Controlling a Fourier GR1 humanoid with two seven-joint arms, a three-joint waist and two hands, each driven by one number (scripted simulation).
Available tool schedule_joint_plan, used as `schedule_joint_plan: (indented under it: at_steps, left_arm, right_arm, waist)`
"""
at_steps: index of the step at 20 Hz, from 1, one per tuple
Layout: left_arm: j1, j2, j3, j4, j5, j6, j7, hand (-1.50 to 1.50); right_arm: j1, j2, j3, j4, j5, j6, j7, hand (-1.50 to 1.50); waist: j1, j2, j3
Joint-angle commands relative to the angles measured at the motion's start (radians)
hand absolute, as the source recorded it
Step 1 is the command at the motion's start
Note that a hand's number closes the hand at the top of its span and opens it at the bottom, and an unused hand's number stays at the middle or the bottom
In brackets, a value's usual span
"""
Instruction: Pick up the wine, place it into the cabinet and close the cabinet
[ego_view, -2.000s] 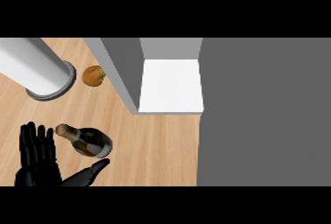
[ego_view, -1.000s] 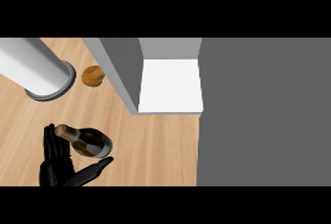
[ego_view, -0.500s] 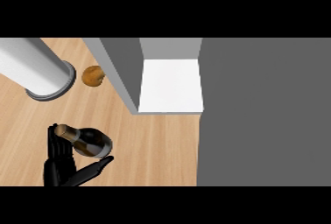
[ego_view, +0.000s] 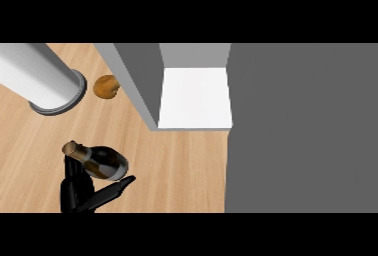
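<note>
- A black hand (ego_view: 77, 190) is seen at the lower left of the head view, coming up from the lower edge; which hand it is cannot be told from its place alone, but it lies at the view's left.
- Its fingers (ego_view: 74, 172) are laid along the left side of a dark, round-bodied glass wine bottle with a tan cork top (ego_view: 103, 161), and its thumb (ego_view: 112, 189) is set against the bottle's lower right, but the bottle is not yet gripped between them.
- The bottle is stood on the light wooden counter with a straight grain (ego_view: 177, 170), near the counter's lower left part and well apart from the cabinet.
- An open white cabinet with a grey wall and a flat white shelf (ego_view: 196, 97) is found at the upper middle; its front edge meets the counter.
- Bare wood is left between the bottle and the cabinet's front edge.
- A wide, flat dark grey panel (ego_view: 303, 130) fills the right side, bounding the counter with a straight edge.
- A pale grey, smooth cylinder with a rimmed base (ego_view: 40, 80) is placed at the upper left, and a small round brown object (ego_view: 107, 86) lies just beside it, near the cabinet's grey wall.
</note>
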Motion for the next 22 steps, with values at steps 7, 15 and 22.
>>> schedule_joint_plan:
  at_steps: [7, 15, 22]
  left_arm:
    - [-0.112, 0.012, 0.099, 0.213, 0.060, -0.116, -0.110, -1.50]
    - [-0.143, 0.001, 0.072, 0.235, 0.077, -0.214, -0.106, 1.50]
    - [-0.189, 0.004, 0.036, 0.360, -0.030, -0.212, -0.227, 1.50]
  right_arm:
    - [0.054, 0.011, -0.002, -0.161, -0.077, -0.011, 0.052, -1.50]
    - [0.151, 0.048, 0.055, -0.163, -0.015, 0.028, -0.023, -1.50]
    - [0.060, 0.025, 0.015, -0.161, -0.054, -0.015, 0.062, -1.50]
  waist:
    - [-0.003, 0.001, 0.000]
    - [-0.005, 0.000, 0.000]
    - [-0.005, 0.001, 0.000]
